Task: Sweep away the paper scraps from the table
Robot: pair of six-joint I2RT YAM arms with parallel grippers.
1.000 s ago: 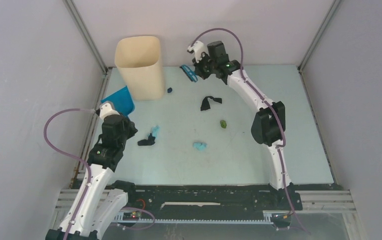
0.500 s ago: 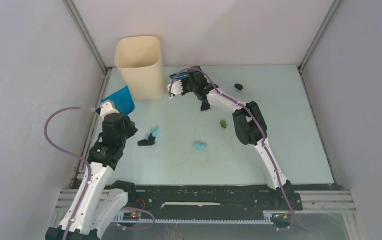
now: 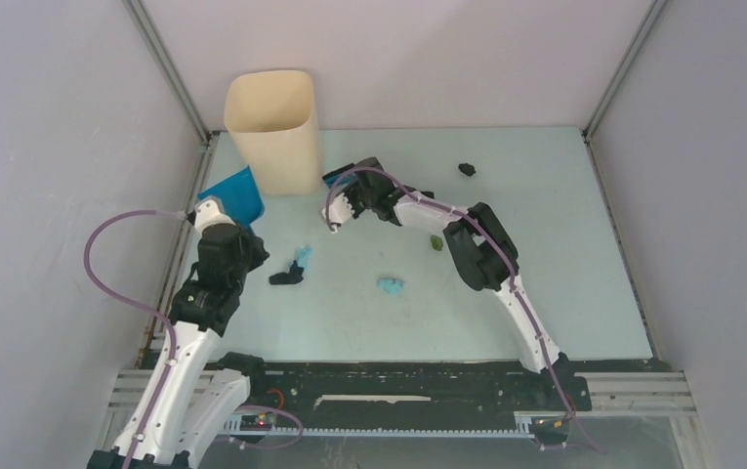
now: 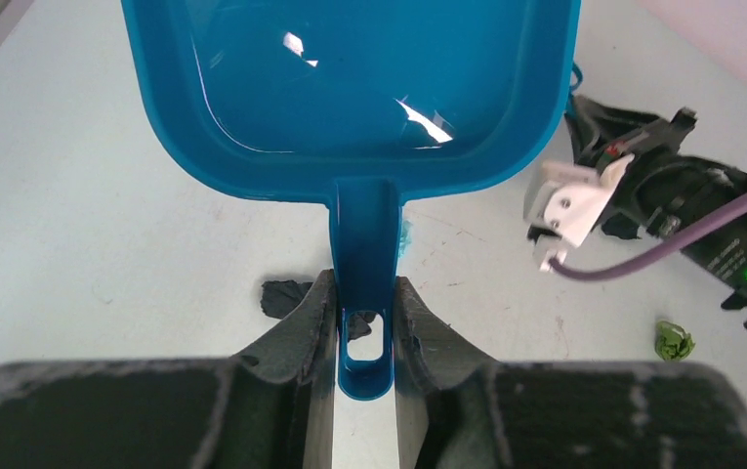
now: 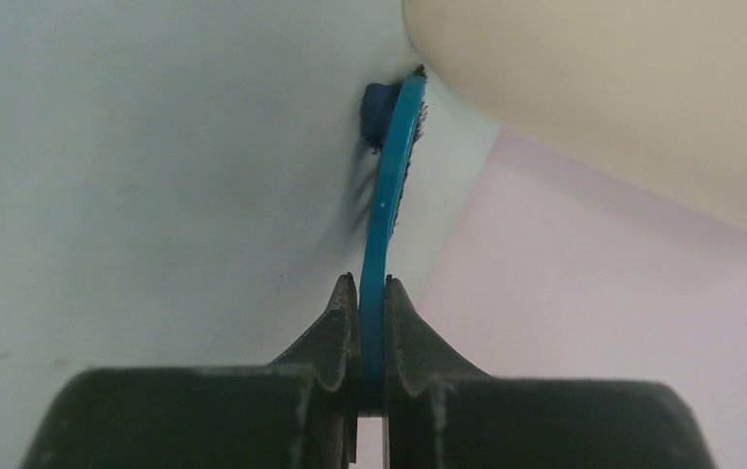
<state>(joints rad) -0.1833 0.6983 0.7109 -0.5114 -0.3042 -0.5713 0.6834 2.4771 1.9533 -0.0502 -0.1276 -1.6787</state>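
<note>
The left gripper (image 4: 363, 293) squeezes the handle of the blue dustpan (image 4: 350, 88) between its 2 fingers. The right gripper (image 5: 371, 293) pinches the blue brush (image 5: 387, 195), its tip right by a dark blue scrap (image 5: 376, 106) beside the beige bin (image 3: 273, 127). Other paper scraps (image 3: 390, 284) lie spread over the table (image 3: 545, 244)

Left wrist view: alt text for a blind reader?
The left gripper clamps the handle of a blue plastic dustpan, its empty pan filling the top of the frame above the pale mint-green table. A crumpled black paper scrap lies left of the handle; the right arm's black-and-white wrist and a small green paper scrap sit at right.
</note>
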